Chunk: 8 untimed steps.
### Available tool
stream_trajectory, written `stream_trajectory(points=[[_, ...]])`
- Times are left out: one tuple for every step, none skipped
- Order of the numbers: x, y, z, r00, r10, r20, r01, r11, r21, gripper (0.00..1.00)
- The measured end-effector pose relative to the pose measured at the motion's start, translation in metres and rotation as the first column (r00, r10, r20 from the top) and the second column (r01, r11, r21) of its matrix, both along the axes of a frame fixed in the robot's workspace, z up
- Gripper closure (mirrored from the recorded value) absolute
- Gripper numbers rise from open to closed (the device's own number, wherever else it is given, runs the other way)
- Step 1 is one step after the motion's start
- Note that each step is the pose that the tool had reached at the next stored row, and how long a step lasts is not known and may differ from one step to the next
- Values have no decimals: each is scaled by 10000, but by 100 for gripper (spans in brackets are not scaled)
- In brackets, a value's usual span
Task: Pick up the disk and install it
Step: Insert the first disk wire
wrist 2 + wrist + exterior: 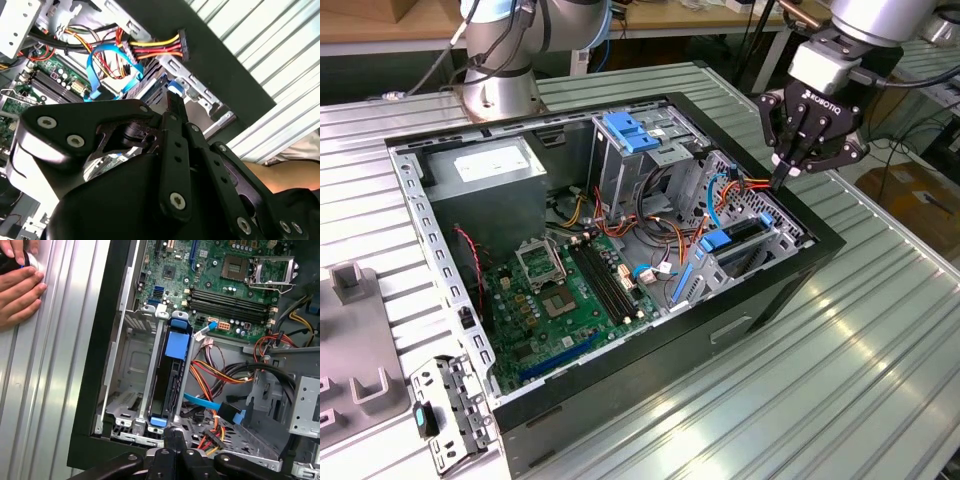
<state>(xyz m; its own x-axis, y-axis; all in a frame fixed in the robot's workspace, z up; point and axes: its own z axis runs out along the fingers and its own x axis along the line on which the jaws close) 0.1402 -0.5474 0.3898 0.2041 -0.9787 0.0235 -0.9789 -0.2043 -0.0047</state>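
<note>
- Gripper [783,180]: fingers drawn fully together with nothing between them, pointing down over the case's rim. In the exterior view it is at 2 o'clock from the case's centre. It shows in both wrist views [173,432] [174,102].
- Disk [745,235]: stands on edge in the grey bay [765,255], just below the fingertips, at 3 o'clock from the case's centre. In the first wrist view its dark body [169,385] sits between the bay's walls [131,365], with blue plastic at both ends. Whether the fingertips touch it cannot be told.
- Cables [155,47]: red, yellow and orange, just beside the bay.
- Case [650,360]: black, open, lying on the ribbed surface [840,350].
- Motherboard [560,300]: at 7 o'clock.
- Power supply [485,165]: at 10 o'clock.
- Cage [630,135]: blue-topped, at 12 o'clock.
- Hand [17,287]: on the surface outside the case wall, in the first wrist view.
</note>
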Motion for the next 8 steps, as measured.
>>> stream_trajectory(points=[[21,8,-5,10000,21,0,-21,10000,1,89],[44,17,-10,10000,51,0,-51,10000,0,89],[57,22,-14,10000,87,0,-87,10000,-1,89],[70,27,-20,9996,290,0,-290,9996,-3,89],[72,28,-23,9991,418,0,-418,9991,-3,89],[74,28,-25,9985,556,0,-556,9985,-3,89],[75,28,-29,9967,809,0,-809,9967,-1,89],[75,28,-31,9950,995,0,-995,9950,-2,89]])
